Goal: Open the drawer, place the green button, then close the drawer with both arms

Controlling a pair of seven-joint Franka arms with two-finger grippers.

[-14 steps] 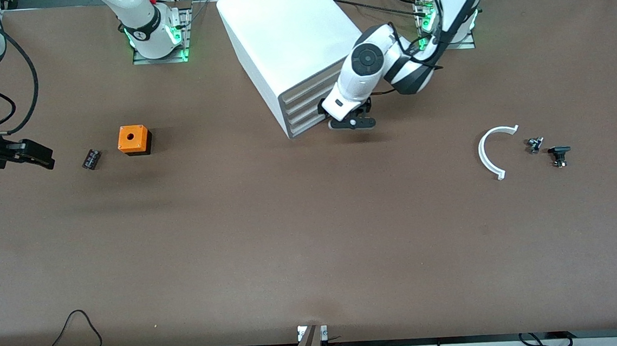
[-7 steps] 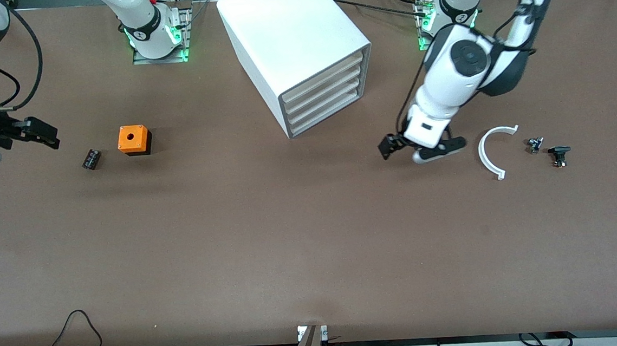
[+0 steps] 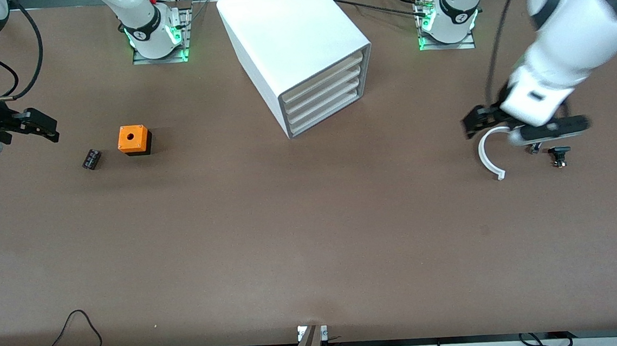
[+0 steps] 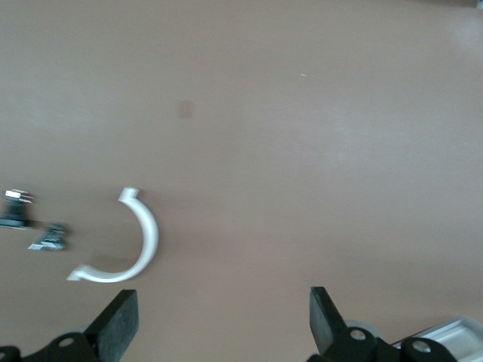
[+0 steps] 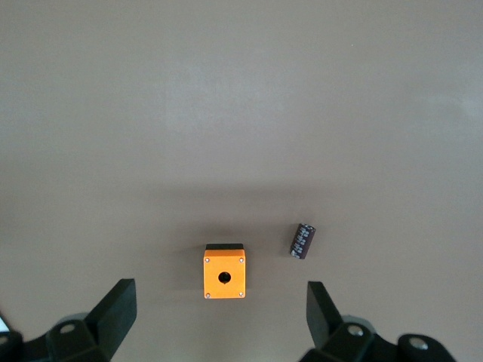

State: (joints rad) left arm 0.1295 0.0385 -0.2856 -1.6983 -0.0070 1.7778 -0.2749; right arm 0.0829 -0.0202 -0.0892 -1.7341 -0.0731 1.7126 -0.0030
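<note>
The white cabinet (image 3: 299,38) stands at the middle of the table, near the arms' bases. All four drawers are shut, the lowest drawer (image 3: 323,117) among them. The green-capped button is not in view. My left gripper (image 3: 525,128) is open and empty over the white arc (image 3: 484,155). In the left wrist view its gripper (image 4: 220,317) is spread over bare table beside the arc (image 4: 139,241). My right gripper (image 3: 44,126) is open and empty at the right arm's end of the table. The right wrist view shows its gripper (image 5: 219,309) wide apart near the orange box (image 5: 224,271).
The orange box with a hole (image 3: 133,139) and a small black part (image 3: 91,159) lie toward the right arm's end. Two small dark parts (image 3: 535,147) (image 3: 558,154) lie beside the arc and show in the left wrist view (image 4: 49,237). Cables run along the table's front edge.
My left arm has swung away from the cabinet's drawer fronts toward its own end of the table, now over the white arc. My right gripper has shifted slightly.
</note>
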